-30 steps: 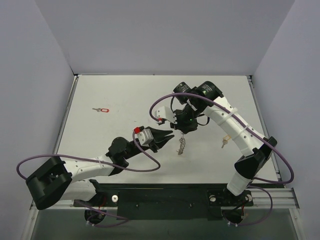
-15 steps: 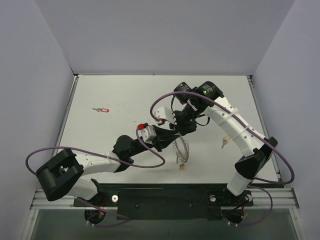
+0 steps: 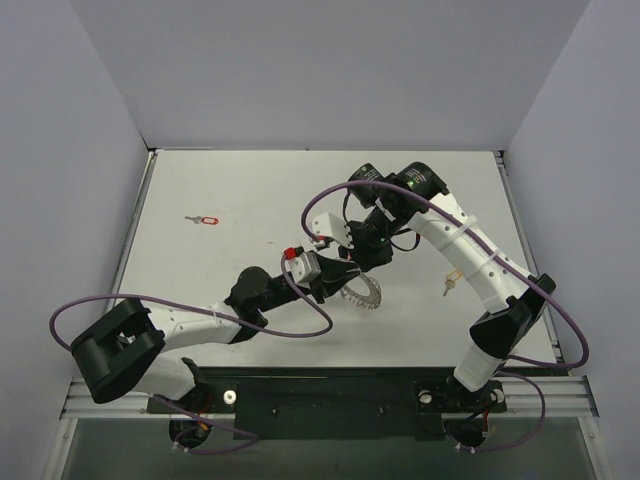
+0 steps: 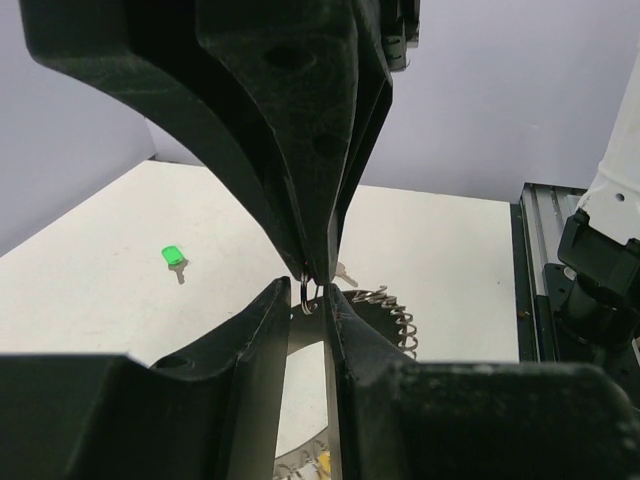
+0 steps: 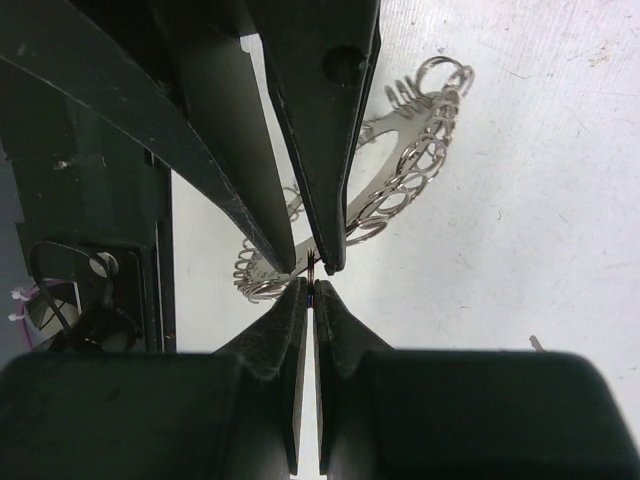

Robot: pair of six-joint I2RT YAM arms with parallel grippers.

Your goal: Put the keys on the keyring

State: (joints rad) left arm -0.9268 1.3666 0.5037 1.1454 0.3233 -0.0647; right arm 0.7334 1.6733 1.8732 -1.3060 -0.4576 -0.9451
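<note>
The keyring (image 3: 366, 294), a silver hoop with a wavy rim, hangs tilted well above the table (image 3: 250, 190). My right gripper (image 3: 350, 268) is shut on a thin wire loop at its edge. In the right wrist view the hoop (image 5: 405, 175) fans out beyond the closed fingertips (image 5: 313, 288). My left gripper (image 3: 332, 284) meets it tip to tip. Its fingers stand partly open, one on each side of that loop (image 4: 308, 293), and I see no squeeze. A red-headed key (image 3: 205, 219) lies far left, a pale key (image 3: 449, 284) at the right, and a green-headed key (image 4: 172, 257) on the table.
Grey walls close in the table on three sides. A black rail (image 3: 330, 385) carrying the arm bases runs along the near edge. Purple cables loop off both arms; the left arm's cable (image 3: 300, 325) sags close to the tabletop.
My left gripper has moved slightly right until its tips straddle the loop held by the right gripper. The hoop has swung from hanging edge-on to a flatter tilt.
</note>
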